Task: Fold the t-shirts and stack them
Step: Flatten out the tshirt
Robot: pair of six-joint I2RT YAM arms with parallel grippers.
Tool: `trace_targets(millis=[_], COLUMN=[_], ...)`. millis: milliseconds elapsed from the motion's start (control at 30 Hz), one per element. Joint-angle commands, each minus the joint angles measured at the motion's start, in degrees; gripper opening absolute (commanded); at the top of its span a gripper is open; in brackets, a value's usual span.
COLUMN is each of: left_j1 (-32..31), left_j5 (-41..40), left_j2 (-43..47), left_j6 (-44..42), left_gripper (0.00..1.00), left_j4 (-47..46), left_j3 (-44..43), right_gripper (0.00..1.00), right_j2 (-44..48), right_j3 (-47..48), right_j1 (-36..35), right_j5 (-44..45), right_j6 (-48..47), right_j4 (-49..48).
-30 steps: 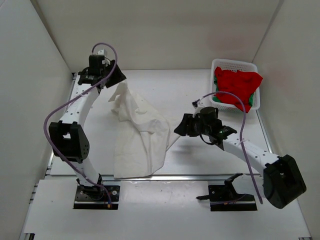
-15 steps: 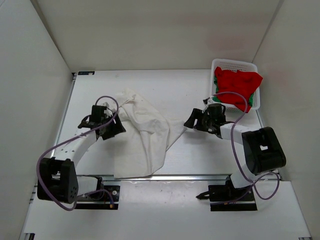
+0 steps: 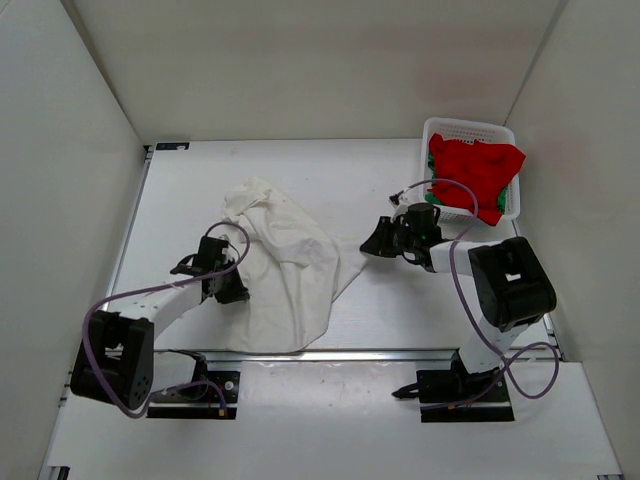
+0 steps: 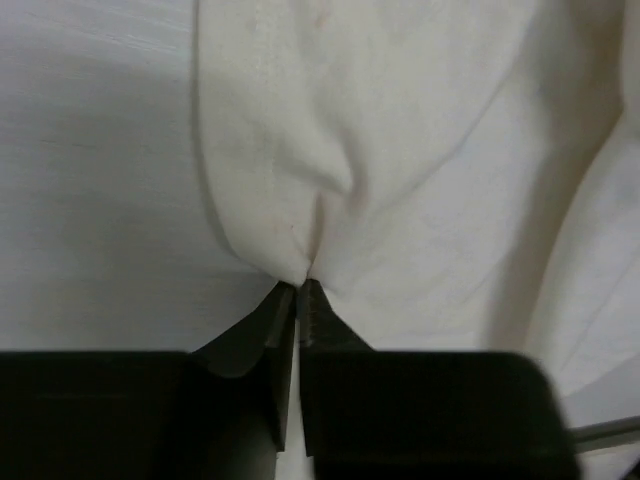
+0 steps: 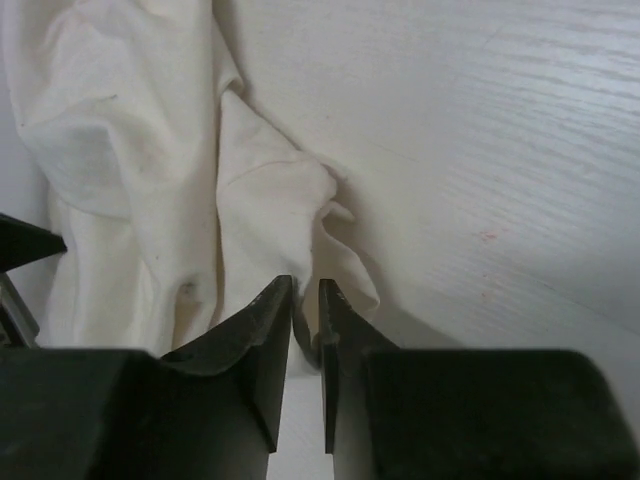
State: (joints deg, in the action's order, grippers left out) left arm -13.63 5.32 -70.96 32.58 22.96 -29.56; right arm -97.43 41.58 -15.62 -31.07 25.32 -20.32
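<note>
The left end effector pinches a fold of the off-white t-shirt at its very tips. The right end effector is nearly closed at the shirt's edge, and I cannot tell whether it has a grip. So thin a pinch may slip when lifted, leaving the shirt crumpled.

We count three t-shirts: one off-white shirt, one red shirt, one green shirt. We count one basket. We count two end effectors: one left end effector, one right end effector.
</note>
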Motion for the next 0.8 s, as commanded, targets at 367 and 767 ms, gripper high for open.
trace_targets(millis=[367,767], left_j1=[7.2,12.8], left_j5=[1.8,6.7], left_j2=[-8.1,-12.3], left_j6=[4.8,6.1], left_gripper=[0.00,0.00], left_j4=[-8.1,-8.8], left_j3=[-11.7,-14.8], right_gripper=[0.00,0.00], right_j2=[34.7,18.2], right_j3=[6.8,11.9], right_j1=[-18.1,-2.3], right_j5=[10.8,-0.7], right_j6=[5.2,5.8], right_j4=[40.4,34.8])
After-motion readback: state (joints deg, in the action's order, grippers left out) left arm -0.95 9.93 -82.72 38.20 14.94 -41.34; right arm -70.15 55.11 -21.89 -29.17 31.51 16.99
